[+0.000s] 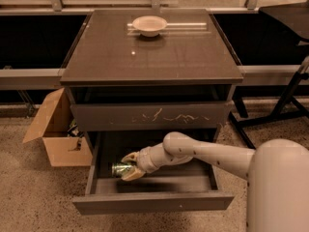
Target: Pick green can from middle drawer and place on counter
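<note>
The green can (119,169) lies on its side at the left of the open middle drawer (154,202), which is pulled out below the cabinet. My gripper (128,166) reaches into the drawer from the right. Its pale fingers (130,157) sit above and below the can's right end, closed on it. The can's left end sticks out past the fingertips. The counter (154,57) is the glossy dark top slab above.
A white bowl (149,24) stands at the back of the counter. The closed drawer front with pale scratch marks (149,116) overhangs the open drawer. An open cardboard box (55,132) sits on the floor to the left. Dark stand legs (285,105) are at the right.
</note>
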Tool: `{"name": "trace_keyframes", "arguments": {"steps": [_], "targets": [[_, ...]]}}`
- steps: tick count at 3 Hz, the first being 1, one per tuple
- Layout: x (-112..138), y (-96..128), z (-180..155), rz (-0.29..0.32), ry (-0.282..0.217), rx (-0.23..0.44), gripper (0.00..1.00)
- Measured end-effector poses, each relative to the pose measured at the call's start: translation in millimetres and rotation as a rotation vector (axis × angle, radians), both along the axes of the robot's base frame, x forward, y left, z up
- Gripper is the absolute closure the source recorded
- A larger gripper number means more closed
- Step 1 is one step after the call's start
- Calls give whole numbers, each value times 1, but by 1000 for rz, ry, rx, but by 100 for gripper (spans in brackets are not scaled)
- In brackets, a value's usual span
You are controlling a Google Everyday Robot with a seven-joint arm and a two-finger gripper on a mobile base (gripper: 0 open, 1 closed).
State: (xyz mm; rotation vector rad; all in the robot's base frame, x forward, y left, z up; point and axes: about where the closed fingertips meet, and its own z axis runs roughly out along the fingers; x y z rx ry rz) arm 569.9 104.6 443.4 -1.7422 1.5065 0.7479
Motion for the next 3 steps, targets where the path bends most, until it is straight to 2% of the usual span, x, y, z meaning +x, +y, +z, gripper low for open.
{"name": "trace_keyframes", "arguments": {"steps": [1, 2, 3], "targets": [[-15, -43, 30, 39, -34, 100, 100], [-14, -43, 30, 38, -34, 99, 100], [-25, -48, 50, 43, -75, 113, 100]]}}
